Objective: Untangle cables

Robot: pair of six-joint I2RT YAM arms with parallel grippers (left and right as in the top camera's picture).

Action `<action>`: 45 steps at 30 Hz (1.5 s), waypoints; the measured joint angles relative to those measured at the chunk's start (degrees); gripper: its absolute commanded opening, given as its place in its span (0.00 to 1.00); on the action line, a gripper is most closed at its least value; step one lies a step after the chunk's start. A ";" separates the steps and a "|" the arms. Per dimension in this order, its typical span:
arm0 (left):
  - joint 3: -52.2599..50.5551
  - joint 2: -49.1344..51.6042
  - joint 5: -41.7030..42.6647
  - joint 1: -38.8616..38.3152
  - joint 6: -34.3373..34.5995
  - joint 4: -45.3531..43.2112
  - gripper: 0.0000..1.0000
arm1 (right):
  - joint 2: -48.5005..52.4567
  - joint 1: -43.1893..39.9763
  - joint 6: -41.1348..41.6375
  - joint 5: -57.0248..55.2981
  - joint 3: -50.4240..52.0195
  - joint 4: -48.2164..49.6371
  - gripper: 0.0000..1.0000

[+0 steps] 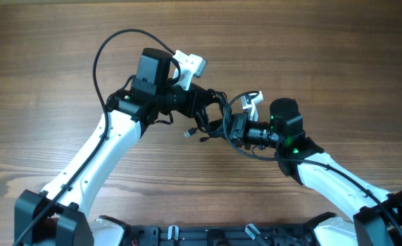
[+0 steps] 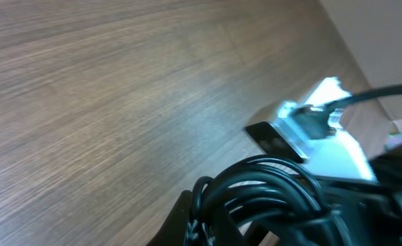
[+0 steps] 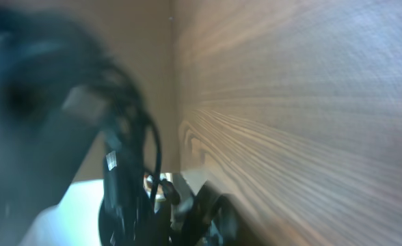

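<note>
The cables hang as a small black bunch above the table's middle, with little plug ends dangling at the lower left. My left gripper reaches in from the left and is shut on the bunch. In the left wrist view the looped black cables fill the lower edge beside one dark finger. My right gripper sits right against the bunch from the right. Its own view is blurred: thin black cables hang at the left and dark fingers show low down, but their gap is unclear.
The brown wooden table lies bare around both arms. A thick black arm cable loops up at the back left. A white camera mount sticks out behind the left wrist, and the robot base lines the front edge.
</note>
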State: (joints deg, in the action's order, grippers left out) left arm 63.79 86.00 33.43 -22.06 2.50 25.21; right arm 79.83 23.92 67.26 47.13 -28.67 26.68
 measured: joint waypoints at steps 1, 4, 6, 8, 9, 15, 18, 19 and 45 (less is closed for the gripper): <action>0.00 0.00 -0.74 0.04 0.11 0.07 0.04 | 0.00 0.00 -1.49 -0.22 0.00 0.17 0.85; 0.02 0.00 -6.16 0.50 0.59 0.57 0.04 | 0.00 -1.29 -6.84 -1.60 0.04 -1.31 1.00; 0.02 -0.02 -8.83 1.44 0.87 1.29 0.04 | 0.00 -4.04 -10.12 -1.86 0.04 -2.21 1.00; 0.02 -0.02 -10.51 2.82 1.36 1.75 0.04 | 0.02 -7.48 -12.17 -2.14 0.04 -2.43 1.00; 0.02 -0.02 -11.02 3.41 2.36 1.81 0.04 | 0.02 -10.88 -13.33 -2.14 0.04 -2.08 1.00; 0.02 -0.02 -16.33 6.82 11.02 1.95 0.04 | 0.04 -11.82 -14.78 1.20 0.07 0.63 0.99; 0.02 -0.02 -17.75 6.43 15.78 2.43 0.04 | 0.04 -6.54 -14.88 0.20 0.07 1.42 0.99; 0.02 -0.02 -17.92 6.01 16.70 2.86 0.04 | 0.04 -4.00 -14.91 -1.16 0.07 2.51 0.94; 0.17 -7.48 -13.33 9.70 17.46 7.15 0.51 | 0.11 2.51 -19.96 -18.27 0.07 5.14 0.04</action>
State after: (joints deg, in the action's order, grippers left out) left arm 63.96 78.52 20.10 -12.36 19.97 32.36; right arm 79.94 26.44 47.31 28.86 -28.60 31.81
